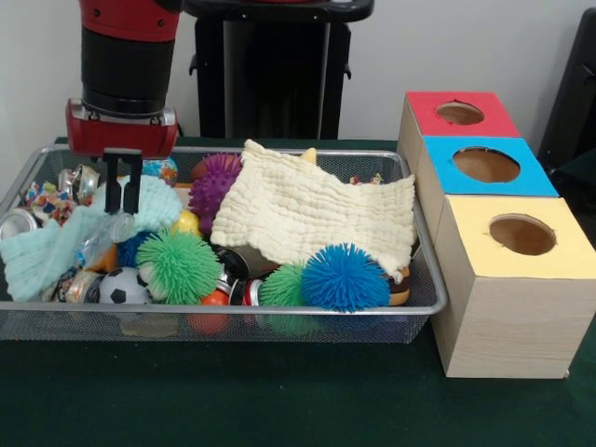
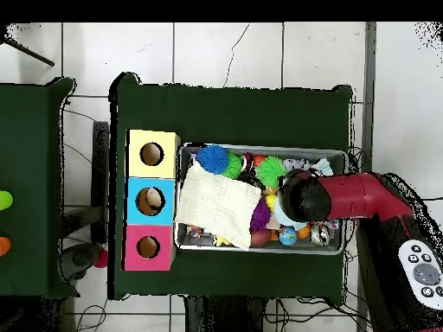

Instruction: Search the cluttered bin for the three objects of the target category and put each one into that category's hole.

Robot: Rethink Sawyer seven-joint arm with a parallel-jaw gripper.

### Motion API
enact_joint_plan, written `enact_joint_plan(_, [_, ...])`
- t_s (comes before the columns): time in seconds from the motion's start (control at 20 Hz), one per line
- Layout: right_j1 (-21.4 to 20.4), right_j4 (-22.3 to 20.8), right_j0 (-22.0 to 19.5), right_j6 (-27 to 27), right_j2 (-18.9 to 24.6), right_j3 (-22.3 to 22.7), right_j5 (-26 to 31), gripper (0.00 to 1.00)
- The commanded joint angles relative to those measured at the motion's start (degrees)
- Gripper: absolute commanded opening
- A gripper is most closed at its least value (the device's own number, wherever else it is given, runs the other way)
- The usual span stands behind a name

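At the left of the front view, the gripper hangs in the bin, its black fingers close together and holding a crinkled clear bottle by the mint cloth. It looks light, thin and slippery, so I would hold it gently.

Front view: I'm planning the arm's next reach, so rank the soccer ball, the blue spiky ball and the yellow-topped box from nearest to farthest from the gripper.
1. Soccer ball: just below the gripper, at the basket's front left.
2. Blue spiky ball: front right of the basket.
3. Yellow-topped box: outside the basket, far right.
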Motion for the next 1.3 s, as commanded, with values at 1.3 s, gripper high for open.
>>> enact_joint_plan(1.3, [-19.61,15.89,2.49,-6.44,7.88,13.59,15.95,0.00])
